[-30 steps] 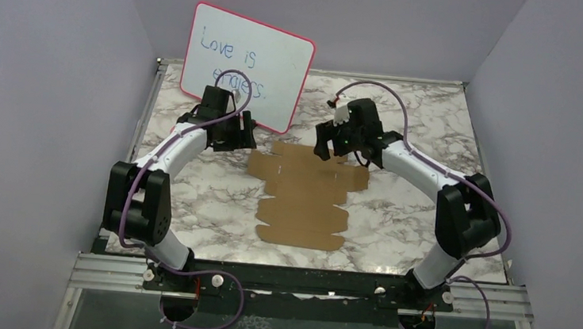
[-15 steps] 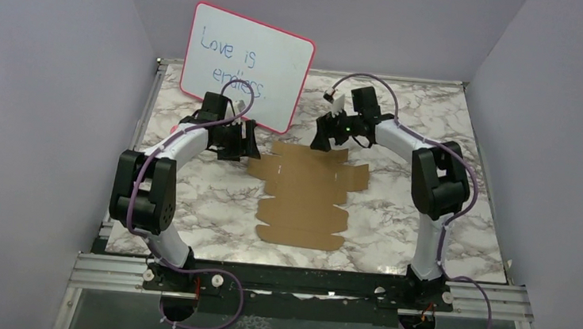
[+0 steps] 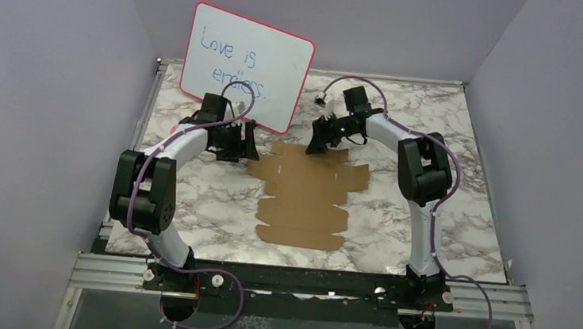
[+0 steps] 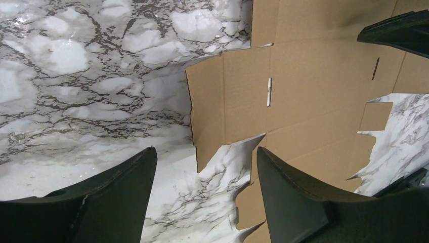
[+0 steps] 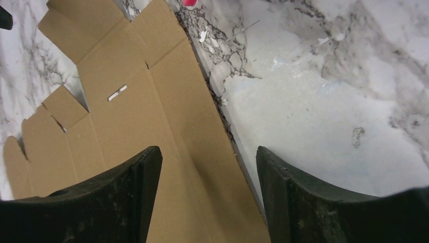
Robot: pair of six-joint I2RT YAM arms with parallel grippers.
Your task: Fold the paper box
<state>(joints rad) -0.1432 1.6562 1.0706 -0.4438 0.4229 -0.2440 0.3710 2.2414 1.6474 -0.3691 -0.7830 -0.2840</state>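
Note:
The paper box [image 3: 306, 194] is a flat brown die-cut cardboard sheet with flaps and tabs, lying on the marble table. My left gripper [image 3: 247, 146] hovers at the sheet's far left corner, open; in the left wrist view [image 4: 205, 159] its fingers straddle a notch between flaps of the sheet [image 4: 303, 86]. My right gripper [image 3: 316, 143] is at the sheet's far edge, open; in the right wrist view [image 5: 208, 159] its fingers straddle the edge of the cardboard [image 5: 141, 96], one over the sheet, one over the table. Nothing is held.
A pink-framed whiteboard [image 3: 247, 65] with handwriting leans at the back, just behind the left gripper. Lilac walls enclose the marble table [image 3: 451, 119] on three sides. The arm bases sit on a metal rail [image 3: 302, 281] at the near edge.
The right arm has swung its gripper left and down to the sheet's far edge, its elbow folding inward. The left gripper shifted slightly toward the near edge, by the sheet's corner. The sheet has not moved.

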